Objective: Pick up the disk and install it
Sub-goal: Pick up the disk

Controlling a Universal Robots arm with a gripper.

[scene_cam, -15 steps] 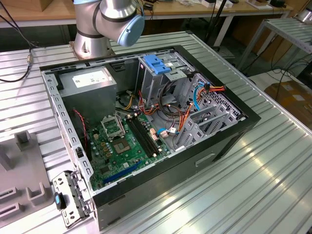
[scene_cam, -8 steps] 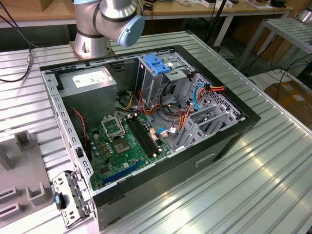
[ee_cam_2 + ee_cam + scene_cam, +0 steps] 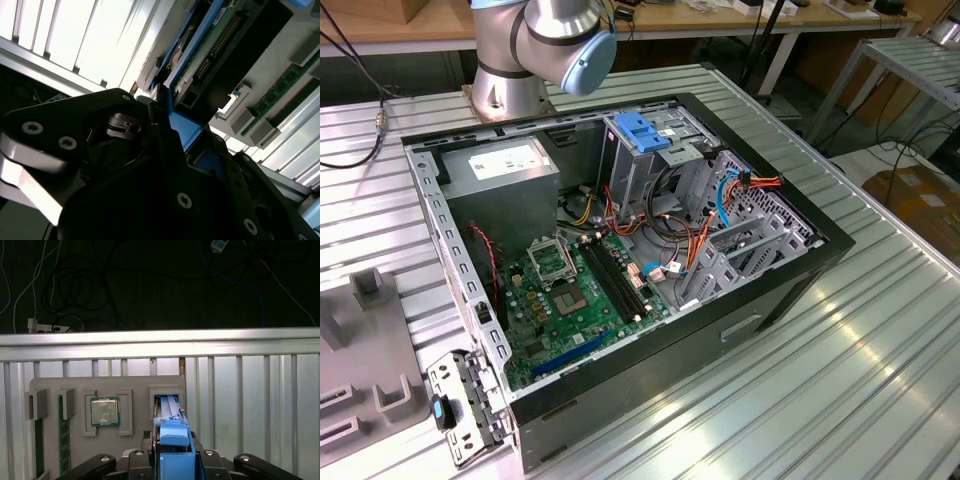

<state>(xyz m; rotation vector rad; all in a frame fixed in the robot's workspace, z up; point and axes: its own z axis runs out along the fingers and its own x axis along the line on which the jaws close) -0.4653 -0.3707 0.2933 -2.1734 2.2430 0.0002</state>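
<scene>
The disk (image 3: 172,436) stands on edge in a slot of the grey fixture (image 3: 135,385), its bright blue rails facing the first wrist view. My gripper (image 3: 173,452) straddles that blue edge, with a black finger pressed against each side. In the second wrist view the disk (image 3: 215,45) shows its green circuit board and connector. Its blue rail runs down between the gripper (image 3: 175,137) fingers. The gripper is shut on the disk.
The fixture also holds a processor chip (image 3: 105,411) and memory sticks (image 3: 62,440). The open computer case (image 3: 450,250) lies on the ribbed metal table, with a drive cage and light-blue latch (image 3: 642,130) at its far side. The arm's base (image 3: 540,50) stands behind the case.
</scene>
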